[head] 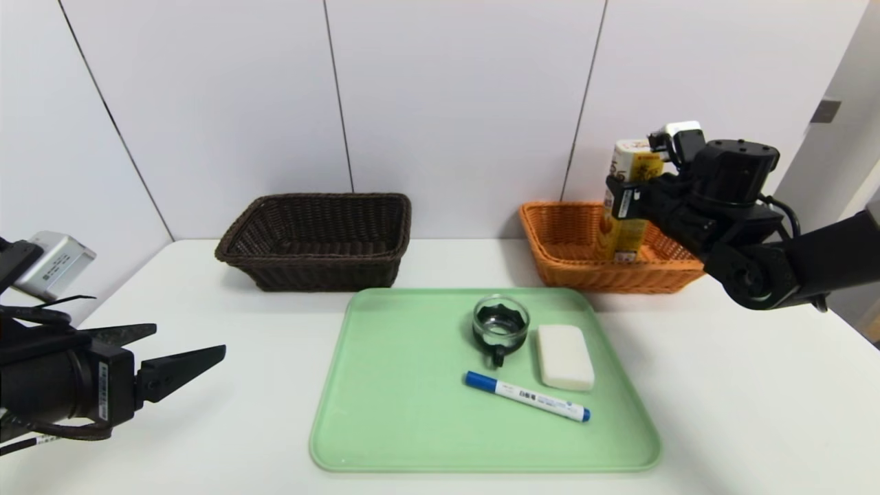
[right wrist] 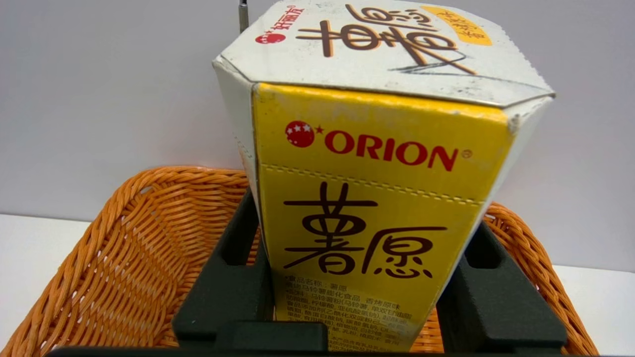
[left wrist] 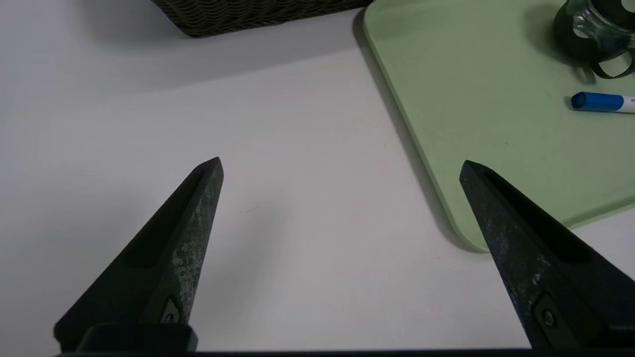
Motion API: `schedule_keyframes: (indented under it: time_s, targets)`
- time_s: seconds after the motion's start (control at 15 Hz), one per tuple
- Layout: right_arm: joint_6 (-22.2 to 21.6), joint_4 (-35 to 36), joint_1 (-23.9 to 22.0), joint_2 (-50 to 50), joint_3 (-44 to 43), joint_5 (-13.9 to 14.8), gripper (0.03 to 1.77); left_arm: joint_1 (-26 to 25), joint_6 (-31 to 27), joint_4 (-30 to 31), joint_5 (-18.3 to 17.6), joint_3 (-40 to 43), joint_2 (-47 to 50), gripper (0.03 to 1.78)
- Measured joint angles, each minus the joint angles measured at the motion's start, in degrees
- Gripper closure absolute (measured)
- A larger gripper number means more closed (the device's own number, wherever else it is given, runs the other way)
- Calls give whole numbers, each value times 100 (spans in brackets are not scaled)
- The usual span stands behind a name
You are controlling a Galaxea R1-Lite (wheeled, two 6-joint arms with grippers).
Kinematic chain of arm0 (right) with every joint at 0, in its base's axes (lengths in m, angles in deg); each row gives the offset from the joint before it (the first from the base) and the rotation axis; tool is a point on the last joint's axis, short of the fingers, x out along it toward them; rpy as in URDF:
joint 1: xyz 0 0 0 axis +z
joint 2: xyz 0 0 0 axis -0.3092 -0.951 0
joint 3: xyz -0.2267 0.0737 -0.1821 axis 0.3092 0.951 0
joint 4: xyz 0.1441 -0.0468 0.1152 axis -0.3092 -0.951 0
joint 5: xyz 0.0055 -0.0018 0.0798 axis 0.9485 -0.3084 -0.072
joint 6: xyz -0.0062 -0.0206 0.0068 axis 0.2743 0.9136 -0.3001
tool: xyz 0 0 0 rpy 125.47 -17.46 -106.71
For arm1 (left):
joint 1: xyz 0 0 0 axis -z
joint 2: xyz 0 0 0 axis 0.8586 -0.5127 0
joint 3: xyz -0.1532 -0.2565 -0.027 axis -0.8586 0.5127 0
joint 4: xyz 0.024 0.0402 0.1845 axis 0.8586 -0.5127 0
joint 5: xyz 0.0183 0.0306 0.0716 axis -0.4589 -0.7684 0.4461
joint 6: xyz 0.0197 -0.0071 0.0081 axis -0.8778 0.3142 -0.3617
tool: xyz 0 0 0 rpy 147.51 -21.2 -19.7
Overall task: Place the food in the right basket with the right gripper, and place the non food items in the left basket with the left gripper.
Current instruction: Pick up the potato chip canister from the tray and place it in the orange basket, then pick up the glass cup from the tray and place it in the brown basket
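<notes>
The tall yellow snack box (head: 628,206) is held upright over the orange basket (head: 570,240), its lower end sunk below the rim, though whether it touches the basket floor cannot be told. It is clamped between the two black fingers of the right claw (head: 622,196), which is closed on the box at about mid-height. A risk is judged here: the box is tall and narrow, so if it is let go before it is seated, it could tip against the woven wall or topple out over the flared rim. On the green tray (head: 385,412) the glass cup (head: 500,325), the white block (head: 565,357) and the blue-capped marker (head: 526,396) lie close together, apart from each other, none yet moved to the dark basket (head: 316,240). The left claw (head: 172,361) is parked over the tabletop (head: 756,412) beside the tray, its fingers spread wide and empty
</notes>
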State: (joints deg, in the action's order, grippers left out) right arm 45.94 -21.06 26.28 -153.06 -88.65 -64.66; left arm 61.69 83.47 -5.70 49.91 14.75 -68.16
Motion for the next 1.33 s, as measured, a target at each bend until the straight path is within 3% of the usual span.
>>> schedule_keyframes:
  time_s: [0.27, 0.53, 0.67, 0.87, 1.33]
  targets:
    - [-11, 2, 5, -22, -5, -6, 59, 2, 0, 0, 0, 0, 33, 12]
    - [-37, -133, 7, 100, 50, -17, 39, 2, 0, 0, -1, -13, 52, 12]
    - [-85, -323, 7, 334, 205, -89, 32, 2, 10, -2, 5, -16, 74, 12]
    - [-267, -833, -72, 839, 472, -414, 25, 2, 46, -2, -1, -10, 105, 12]
    - [-286, -2057, -479, 2122, 858, -467, 15, 0, 107, 9, -6, -18, 178, 12]
